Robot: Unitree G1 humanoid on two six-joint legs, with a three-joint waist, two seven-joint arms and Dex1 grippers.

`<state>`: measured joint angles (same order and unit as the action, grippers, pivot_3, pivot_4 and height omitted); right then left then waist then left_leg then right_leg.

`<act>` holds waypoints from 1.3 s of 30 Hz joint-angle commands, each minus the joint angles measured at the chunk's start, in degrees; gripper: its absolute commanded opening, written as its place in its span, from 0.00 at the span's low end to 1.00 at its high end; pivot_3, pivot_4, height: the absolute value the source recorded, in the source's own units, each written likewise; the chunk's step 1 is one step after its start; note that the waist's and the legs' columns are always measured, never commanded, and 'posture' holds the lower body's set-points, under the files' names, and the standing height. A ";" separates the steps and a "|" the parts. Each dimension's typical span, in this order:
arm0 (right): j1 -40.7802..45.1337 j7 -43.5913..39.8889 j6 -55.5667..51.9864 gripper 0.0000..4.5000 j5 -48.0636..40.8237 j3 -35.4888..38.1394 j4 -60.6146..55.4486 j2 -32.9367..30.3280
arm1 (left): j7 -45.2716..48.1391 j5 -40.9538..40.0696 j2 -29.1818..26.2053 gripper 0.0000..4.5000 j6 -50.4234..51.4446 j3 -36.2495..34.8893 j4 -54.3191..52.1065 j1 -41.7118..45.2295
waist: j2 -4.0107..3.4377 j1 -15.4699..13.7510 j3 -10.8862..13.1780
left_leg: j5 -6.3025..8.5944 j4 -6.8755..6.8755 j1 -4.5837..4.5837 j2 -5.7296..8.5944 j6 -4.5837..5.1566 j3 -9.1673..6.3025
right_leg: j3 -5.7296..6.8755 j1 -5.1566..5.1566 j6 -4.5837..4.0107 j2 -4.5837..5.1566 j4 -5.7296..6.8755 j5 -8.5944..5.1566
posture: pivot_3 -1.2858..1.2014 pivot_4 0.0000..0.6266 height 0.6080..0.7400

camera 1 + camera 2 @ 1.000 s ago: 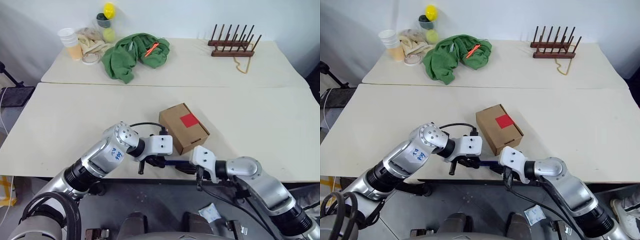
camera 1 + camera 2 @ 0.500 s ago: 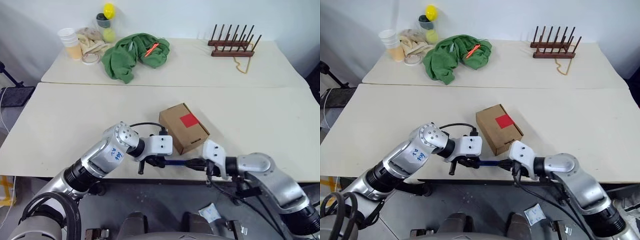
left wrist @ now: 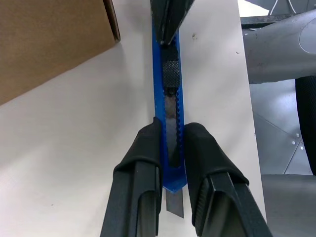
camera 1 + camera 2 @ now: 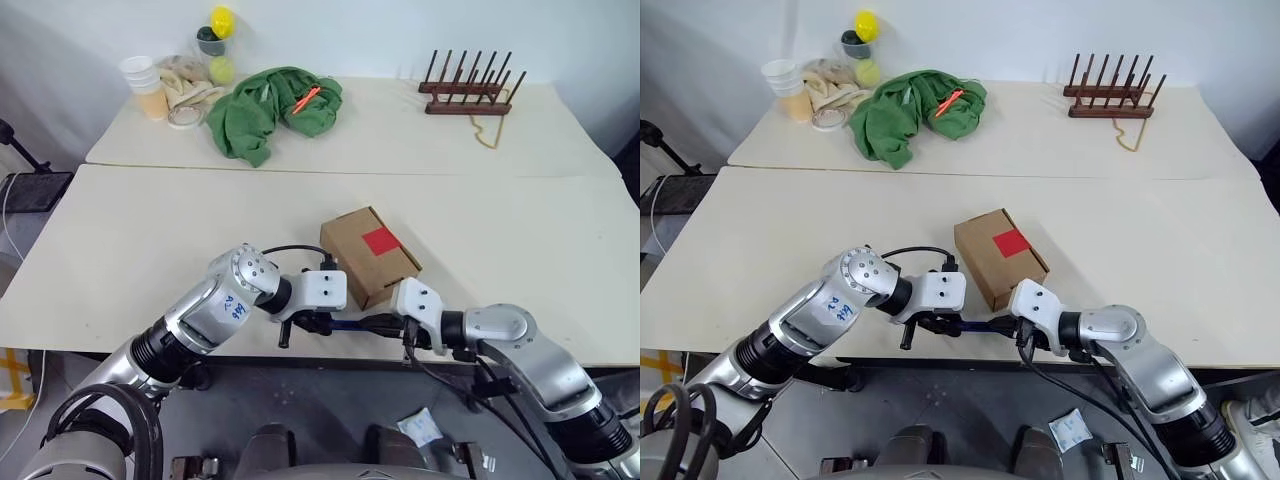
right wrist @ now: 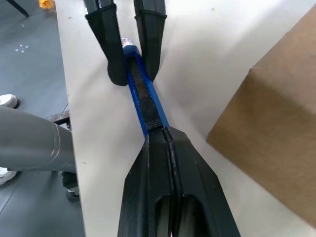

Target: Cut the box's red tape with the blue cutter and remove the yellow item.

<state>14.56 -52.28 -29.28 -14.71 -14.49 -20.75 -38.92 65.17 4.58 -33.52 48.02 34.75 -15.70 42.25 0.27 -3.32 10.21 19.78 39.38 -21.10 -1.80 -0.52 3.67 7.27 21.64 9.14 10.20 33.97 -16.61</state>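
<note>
Right claw (image 5: 165,136) now nearer the matte cardboard box (image 4: 370,255), pressed together against the slim ridged blue cutter (image 3: 168,98), left claw (image 3: 170,148) pinching it.

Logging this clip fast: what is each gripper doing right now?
Left gripper: shut on the blue cutter, near its blade end.
Right gripper: shut, pressing on the cutter's other end, at its slider.

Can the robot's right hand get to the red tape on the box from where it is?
Probably yes. The red tape sits uncovered atop the box, just beyond the right hand. But that hand is pressing on the blue cutter, which the left hand grips.
</note>
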 commanded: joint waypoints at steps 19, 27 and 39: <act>0.10 2.17 -32.67 0.21 -29.96 24.42 -12.61 -3.60 | -4.42 -1.86 -0.41 0.10 -17.67 -6.85 0.01 -8.27 | -0.06 -0.44 -0.04 | 0.10 0.21 -0.11 -0.03 0.13 -0.06 | 0.04 -0.01 -0.02 0.02 0.02 0.01 | 0.52 0.24 1.00; 8.54 17.05 -62.83 0.81 -51.04 35.53 -6.15 -4.14 | -6.90 -5.01 -0.08 0.10 -34.96 -13.90 0.55 -14.44 | -0.07 0.42 -0.02 | 0.14 0.18 -0.19 -0.06 0.15 -0.12 | 0.12 0.04 -0.05 0.04 -0.01 0.02 | 0.52 0.24 1.00; 10.96 41.93 -61.72 0.89 -71.76 29.92 3.39 0.84 | -7.45 -3.57 2.84 0.10 -34.05 -12.03 0.49 -12.57 | -0.07 0.68 -0.02 | 0.20 0.17 -0.28 -0.03 0.19 -0.02 | 0.14 0.14 -0.01 0.06 -0.06 0.04 | 0.52 0.24 1.00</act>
<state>25.02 -12.88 -92.04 -82.51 15.81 -17.35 -37.89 58.30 0.75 -31.11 13.51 22.59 -13.10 28.73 0.20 -2.65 10.18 19.98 39.55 -21.40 -1.82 -0.33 3.66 7.40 21.80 9.13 10.26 33.91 -16.57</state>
